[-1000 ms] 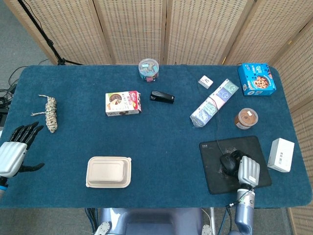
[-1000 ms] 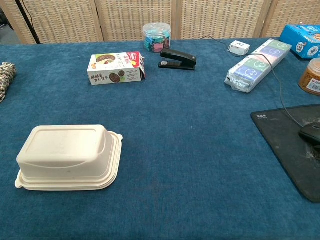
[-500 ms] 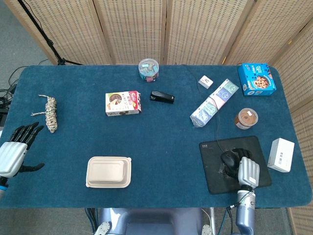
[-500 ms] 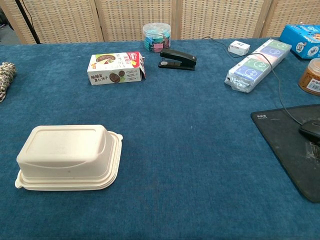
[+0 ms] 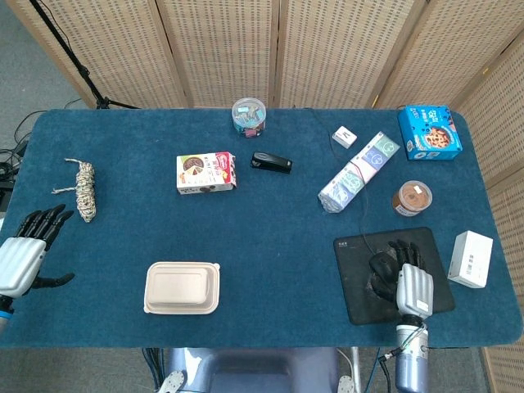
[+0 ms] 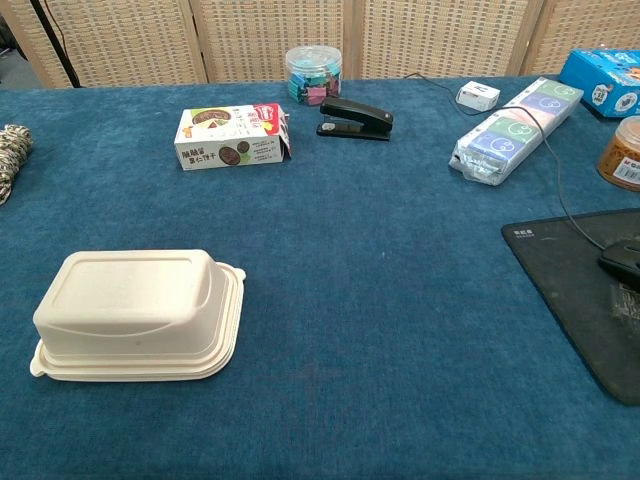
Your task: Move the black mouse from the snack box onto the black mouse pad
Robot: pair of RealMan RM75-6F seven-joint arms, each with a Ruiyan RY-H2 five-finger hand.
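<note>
Across blue table (image 5: 270, 246), black mouse (image 5: 381, 266) already on black mouse pad (image 5: 360, 299), right hand (image 5: 412, 281) beside it with fingers spread, releasing; next only to withdraw; left hand (image 5: 23, 254) open, idle.

Black mouse (image 5: 381, 266) lies on the black mouse pad (image 5: 360, 295).

Screened lab table (image 5: 270, 221), tripod leg (image 5: 61, 53)

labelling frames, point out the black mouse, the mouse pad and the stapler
black mouse (image 5: 381, 265), head view, top shell
mouse pad (image 5: 354, 296), head view, bare near-left part
stapler (image 6: 356, 117), chest view, middle of body
</note>
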